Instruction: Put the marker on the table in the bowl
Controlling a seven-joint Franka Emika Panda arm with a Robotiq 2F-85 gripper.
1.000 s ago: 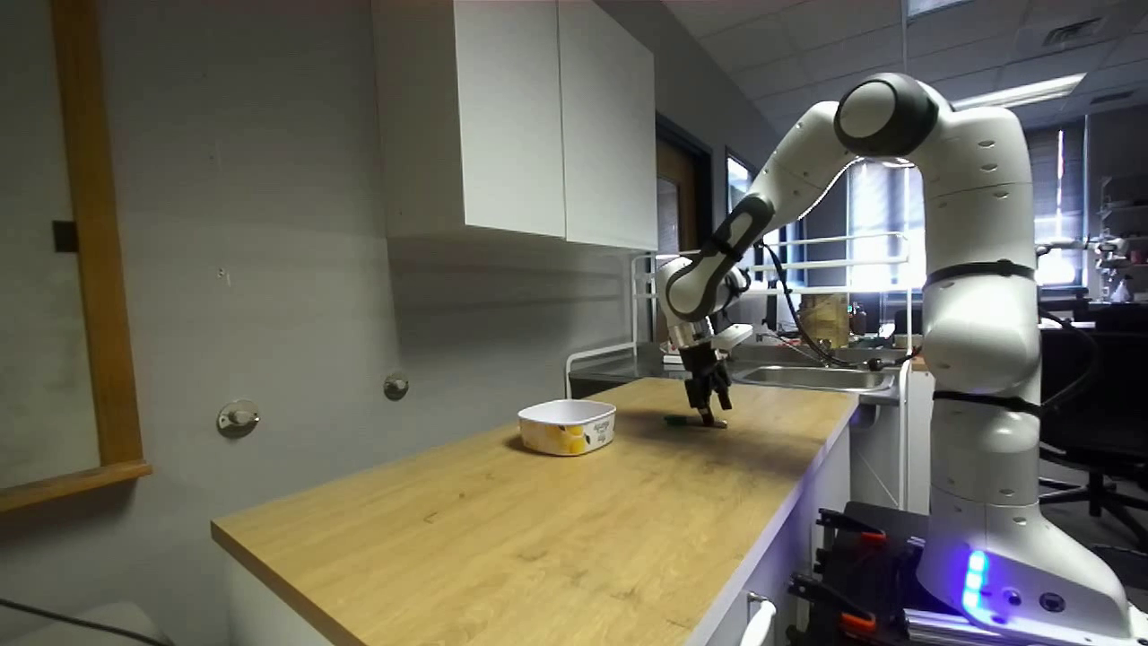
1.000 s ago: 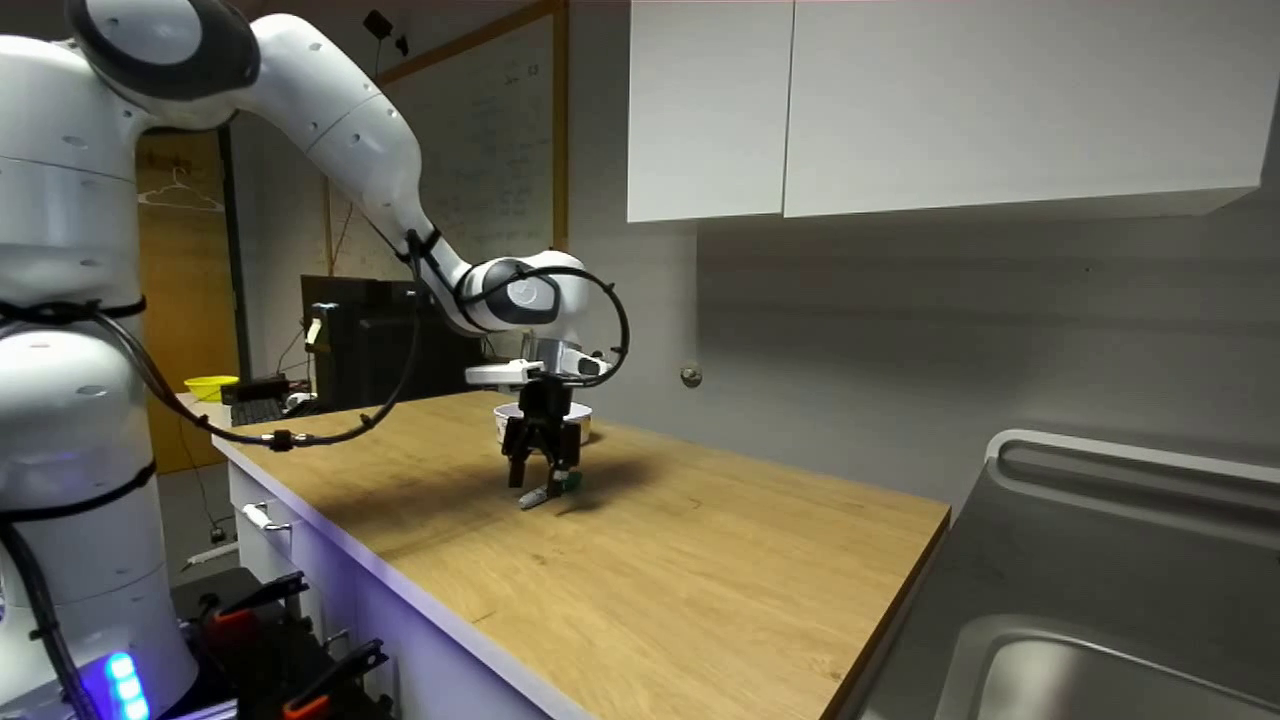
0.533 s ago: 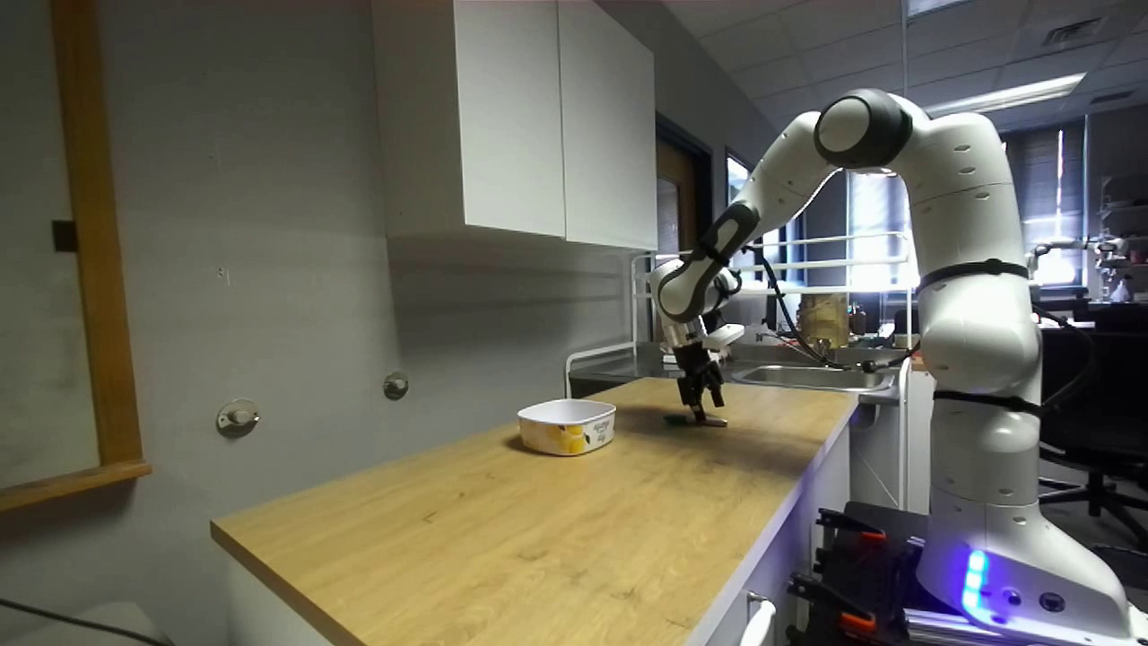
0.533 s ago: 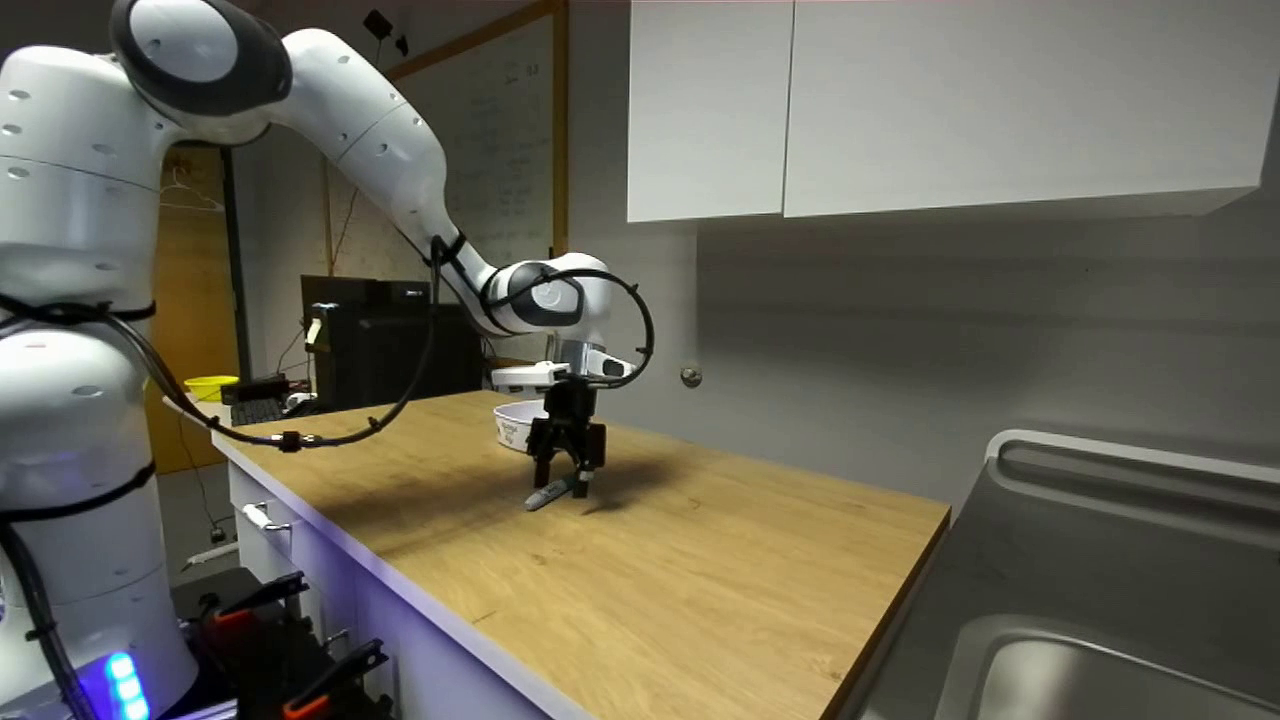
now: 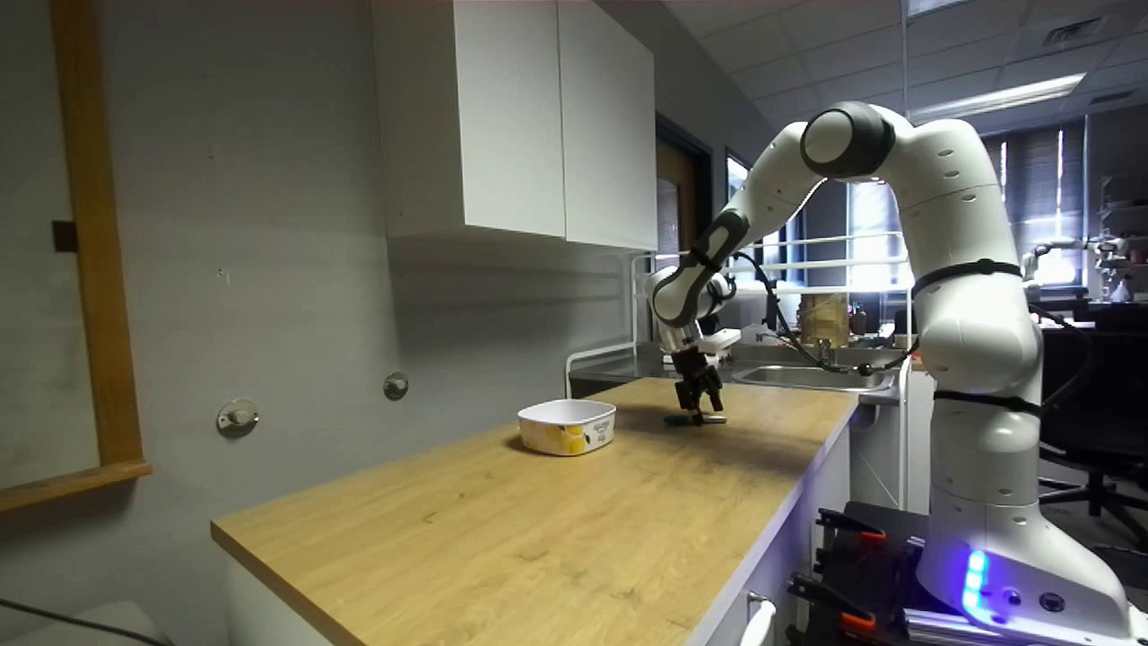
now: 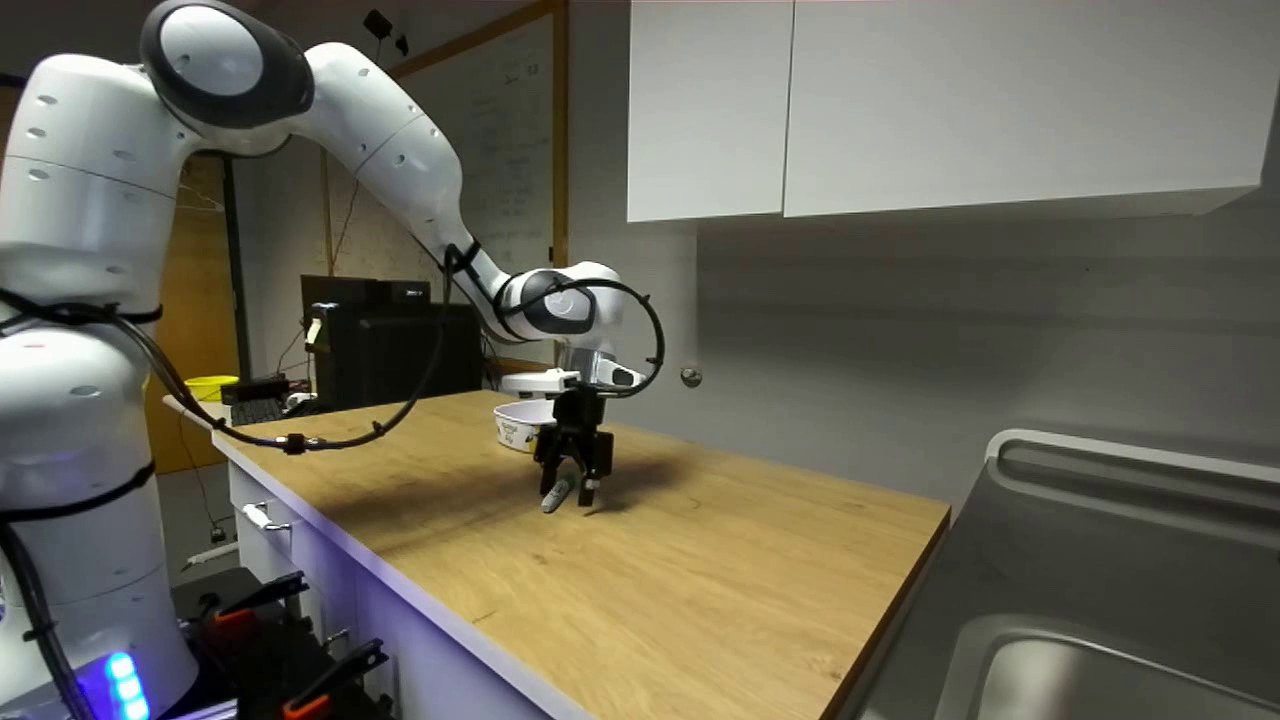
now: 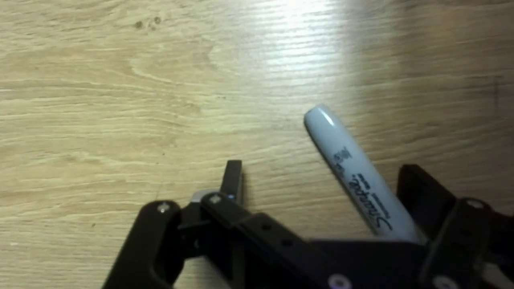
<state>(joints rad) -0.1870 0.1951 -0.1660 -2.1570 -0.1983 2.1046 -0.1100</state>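
Grey wall [image 6: 850, 380] rises behind the bowl [image 5: 561, 440], and a white cabinet [image 5: 513, 135] hangs on it, higher than the bowl. Under the bowl runs the bench [image 5: 502, 529], topped with pale wood grain and faced in white. White, squarish with rounded corners, with yellow print and small dark lettering on its side, the bowl stands upright near the wall. To one side of it, beyond the bench's end, is a steel sink [image 5: 807, 380]; to its opposite side, well apart, an exterior view shows a whiteboard [image 6: 500, 170] and a yellow container [image 6: 210, 387].

From across the bench, the white arm [image 5: 982, 345] reaches over to the bowl's sink side. Its fingers [image 7: 233, 180] point down there, near the bowl, which they partly hide in an exterior view. They are spread wide and grip nothing. On the bench between them lies the marker [image 7: 361, 176], on the sink side of the bowl and near it. Its green end faces the bowl; its grey end, with Sharpie lettering, points away. In the wrist view one finger stands close beside the marker; whether they touch cannot be told. The other finger is well apart from it, wood grain showing in the gap.
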